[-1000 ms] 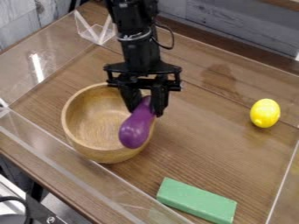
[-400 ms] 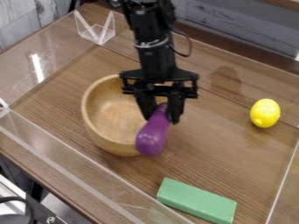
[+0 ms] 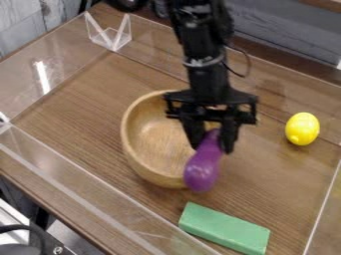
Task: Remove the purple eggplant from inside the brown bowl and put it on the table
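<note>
You are holding the glossy purple teardrop-shaped toy eggplant (image 3: 202, 171) over the near right rim of the round light-brown wooden bowl (image 3: 139, 143), its rounded end hanging down toward the viewer, and whether it is touching the rim you cannot tell. Your black gripper (image 3: 213, 131) is closing around the eggplant's upper end, its jaws parted by the toy between them. Your black robot arm (image 3: 200, 50) is reaching in from the far side of the dark brown wood-grain table (image 3: 83, 100). Just beyond the eggplant, on the near side, a green rectangular block (image 3: 224, 229) is lying on the tabletop, while a bright yellow lemon (image 3: 302, 128) is resting well apart, at the far right.
</note>
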Robot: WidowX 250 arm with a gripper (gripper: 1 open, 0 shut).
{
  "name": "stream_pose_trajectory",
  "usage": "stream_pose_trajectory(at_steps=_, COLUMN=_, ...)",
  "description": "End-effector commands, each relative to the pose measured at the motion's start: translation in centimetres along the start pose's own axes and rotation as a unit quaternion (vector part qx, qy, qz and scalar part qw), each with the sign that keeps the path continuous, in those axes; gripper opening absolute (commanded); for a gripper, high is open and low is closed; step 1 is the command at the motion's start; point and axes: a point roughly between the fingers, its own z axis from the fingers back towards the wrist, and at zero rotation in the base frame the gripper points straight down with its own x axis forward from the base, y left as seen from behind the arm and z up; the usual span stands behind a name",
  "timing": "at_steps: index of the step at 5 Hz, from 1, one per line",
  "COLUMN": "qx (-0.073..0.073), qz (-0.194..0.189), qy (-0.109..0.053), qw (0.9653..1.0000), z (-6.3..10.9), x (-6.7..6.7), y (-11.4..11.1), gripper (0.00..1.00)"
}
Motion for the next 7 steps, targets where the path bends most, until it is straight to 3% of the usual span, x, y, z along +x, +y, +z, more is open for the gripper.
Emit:
stream_pose_trajectory(at_steps=1, qx=-0.005, qz=-0.006, qy=-0.016, qw=0.9998, z=-0.5, x=0.1, y=-1.9, gripper=0.00)
stream_pose_trajectory(at_steps=2, qx=0.002, qz=-0.009, qy=-0.017, qw=0.9998, z=-2.0, x=0.0, y=-2.6, gripper=0.00)
stream_pose_trajectory(at_steps=7, qx=0.011, qz=0.002, qy=-0.027, qw=0.9996, z=-1.5, x=1.3, y=-0.9, gripper=0.00)
